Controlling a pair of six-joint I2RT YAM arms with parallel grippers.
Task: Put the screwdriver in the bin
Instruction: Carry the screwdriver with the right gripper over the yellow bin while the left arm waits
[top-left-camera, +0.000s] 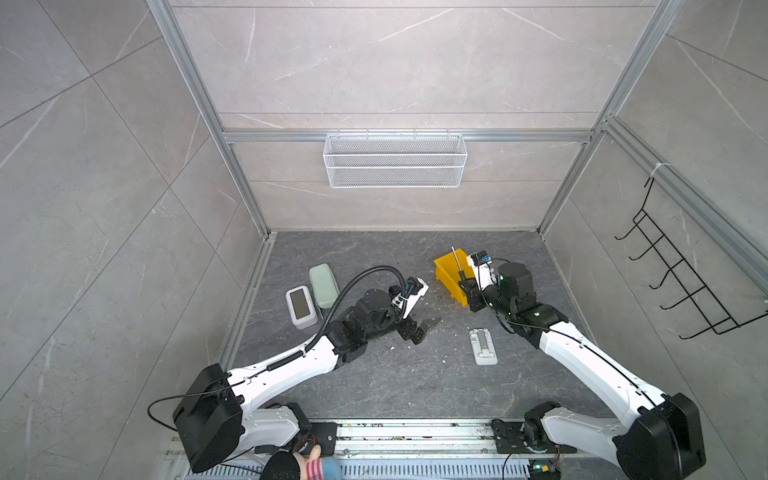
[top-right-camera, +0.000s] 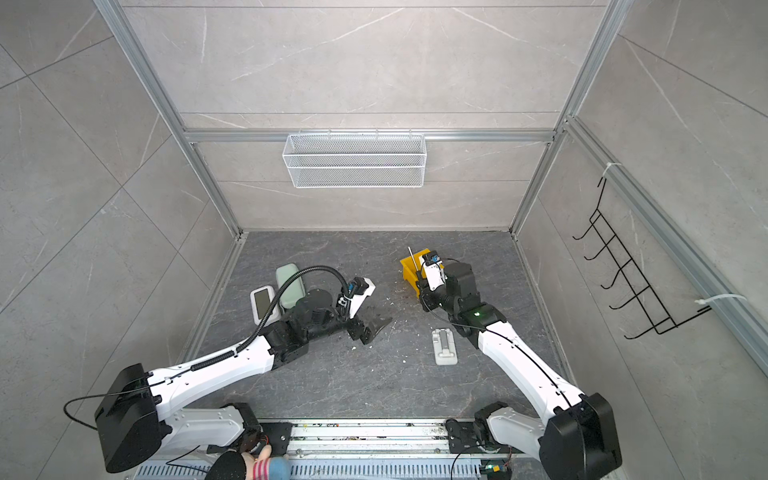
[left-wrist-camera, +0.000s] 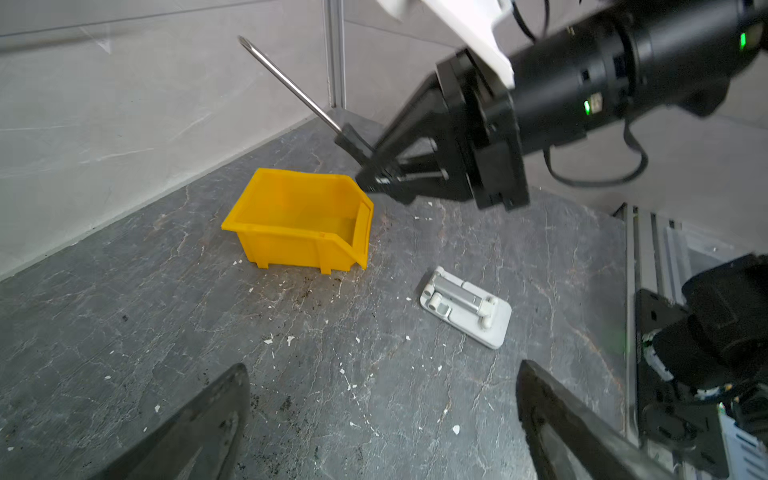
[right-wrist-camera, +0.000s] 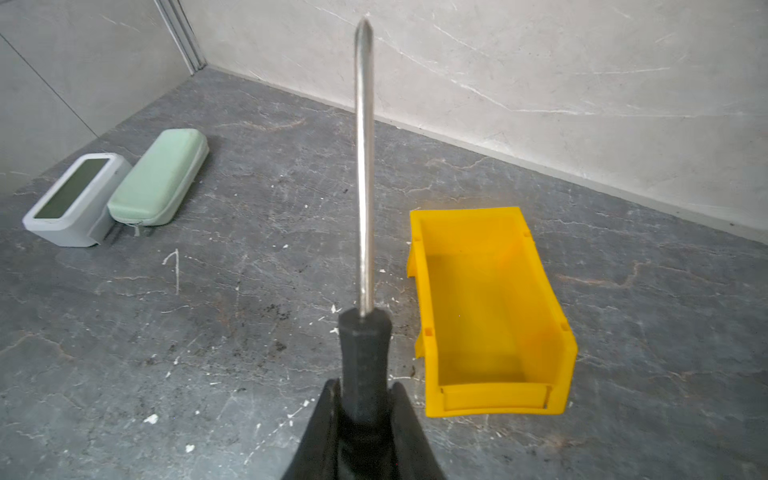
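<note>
My right gripper is shut on the black handle of the screwdriver, whose thin silver shaft points up and away. The screwdriver hangs in the air, higher than the yellow bin and close to its low-lipped end. In the right wrist view the shaft runs alongside the bin, which holds nothing. In both top views the screwdriver overlaps the bin. My left gripper stands wide open over bare floor, left of the bin, with nothing between its fingers.
A pale green case and a white device with a screen lie at the left. Near the right arm lies a flat grey holder. On the back wall hangs a white mesh basket, and on the right wall a black wire rack.
</note>
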